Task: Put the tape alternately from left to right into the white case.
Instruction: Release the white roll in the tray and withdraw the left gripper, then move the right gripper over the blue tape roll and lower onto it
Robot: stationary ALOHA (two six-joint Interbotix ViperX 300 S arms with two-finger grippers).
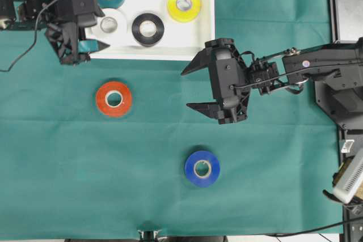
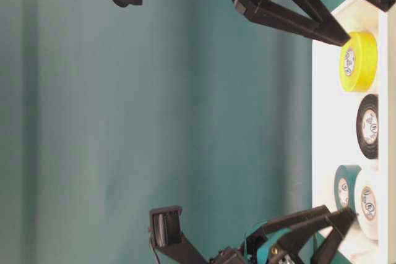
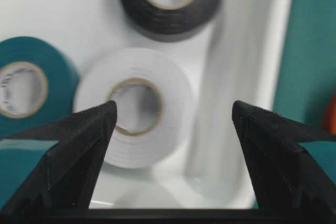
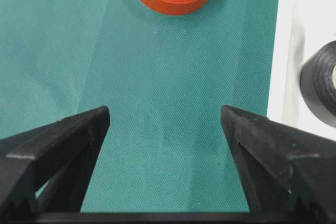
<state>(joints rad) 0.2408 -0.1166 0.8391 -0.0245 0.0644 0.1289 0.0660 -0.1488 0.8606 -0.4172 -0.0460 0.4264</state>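
Partly hidden: the white roll point(image 1: 108, 24) sits under the left arm in the overhead view, only its core and some rim showing. Case point(image 1: 198, 26) top edge is cut off by the frame, and the left arm covers its left end. Table-level view is turned sideways and crops both arms; only the case's edge and four rolls show there. Left wrist view crops the teal roll point(image 3: 23, 85) at the left and the black roll point(image 3: 170, 1) at the top; the red roll point(image 3: 331, 114) is just a sliver at the right edge. Right wrist view cuts the red roll at the top and the black roll at the right.

Rolls are small rings with pale cores. In the white case: teal at top left, white below it, black point(image 1: 148, 28) right of the white, yellow point(image 1: 184, 4) further right and up. White and teal sit just beside each other; cannot tell if touching. Red roll point(image 1: 114, 98) lies flat on the green surface point(image 1: 272, 168) below the case; blue roll point(image 1: 202, 168) lies flat lower down and to the right, well apart from red.

Left tool point(image 1: 85, 46) spread wide, nothing in it, hovering at the case's lower left rim near the white roll. Right tool point(image 1: 195, 86) also wide apart, holding nothing, over bare surface just below the case, right of red and above blue in the overhead view.
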